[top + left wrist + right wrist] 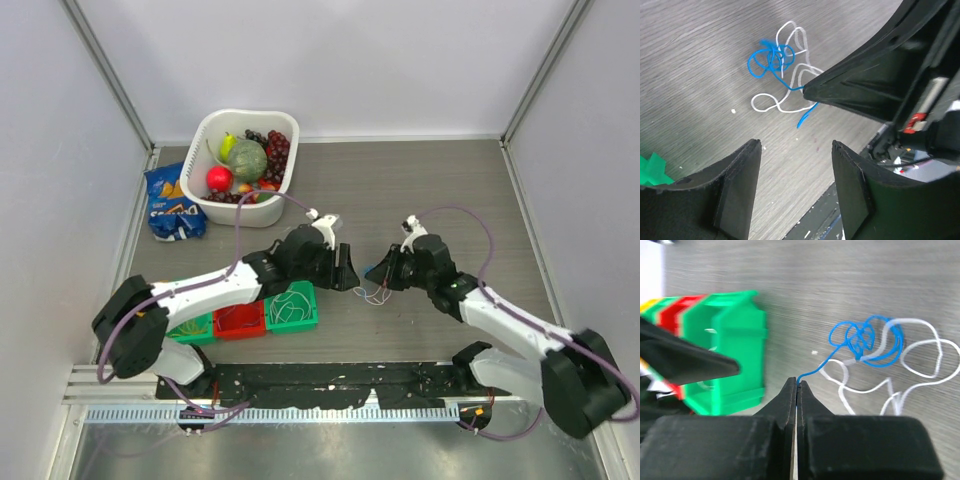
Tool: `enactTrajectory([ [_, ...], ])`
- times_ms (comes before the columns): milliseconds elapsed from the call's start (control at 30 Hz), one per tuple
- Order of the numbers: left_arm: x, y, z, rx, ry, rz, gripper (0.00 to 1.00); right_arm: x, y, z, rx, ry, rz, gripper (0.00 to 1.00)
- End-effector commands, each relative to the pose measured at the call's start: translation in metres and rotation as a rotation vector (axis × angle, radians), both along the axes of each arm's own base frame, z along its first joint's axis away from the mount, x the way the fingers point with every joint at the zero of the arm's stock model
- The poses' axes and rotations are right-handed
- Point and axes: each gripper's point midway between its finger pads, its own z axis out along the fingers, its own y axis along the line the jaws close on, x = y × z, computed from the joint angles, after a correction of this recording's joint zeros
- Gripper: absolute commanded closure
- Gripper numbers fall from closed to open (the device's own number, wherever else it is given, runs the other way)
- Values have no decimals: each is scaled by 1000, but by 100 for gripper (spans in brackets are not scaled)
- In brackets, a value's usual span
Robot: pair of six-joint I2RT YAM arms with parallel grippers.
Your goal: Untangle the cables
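Ahead of the left claw [796,144] lies open table [690,60] with the cables [771,56] lying low — right claw [796,384] blocks its right, green bin [650,170] its left.

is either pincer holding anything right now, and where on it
The right pincer is shut on the blue cable, pinching it near one loose end. The left pincer is open and holds nothing.
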Motion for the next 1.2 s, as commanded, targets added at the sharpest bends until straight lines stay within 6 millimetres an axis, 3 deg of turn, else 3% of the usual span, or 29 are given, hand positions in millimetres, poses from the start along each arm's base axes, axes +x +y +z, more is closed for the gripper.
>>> enactTrajectory([
  [0, -1, -15, 78, -247, -235, -93, 39, -4, 13, 107, 152, -193, 74, 99],
  [100, -8, -11, 116, -338, -339, -129, 46, -15, 11, 174, 230, -325, 98, 99],
  [233, -26, 0, 183, -417, -494, -221, 39, -33, 5, 243, 317, -497, 129, 99],
  [367, -39, 22, 249, -471, -638, -227, 32, -44, 1, 276, 332, -588, 156, 99],
  [467, -44, 39, 277, -496, -723, -201, 28, -49, 2, 286, 347, -618, 187, 99],
  [667, -52, 44, 274, -456, -749, -253, 18, -71, 17, 281, 390, -613, 359, 99],
  [800, -56, 40, 246, -394, -718, -315, 11, -88, 23, 279, 439, -600, 449, 99],
  [967, -55, 43, 231, -396, -692, -288, 31, -106, 27, 278, 501, -587, 543, 99],
  [1067, -53, 42, 226, -414, -677, -262, 36, -108, 26, 277, 506, -584, 545, 99],
  [1167, -57, 35, 216, -429, -598, -280, 33, -107, 27, 273, 502, -574, 548, 99],
])
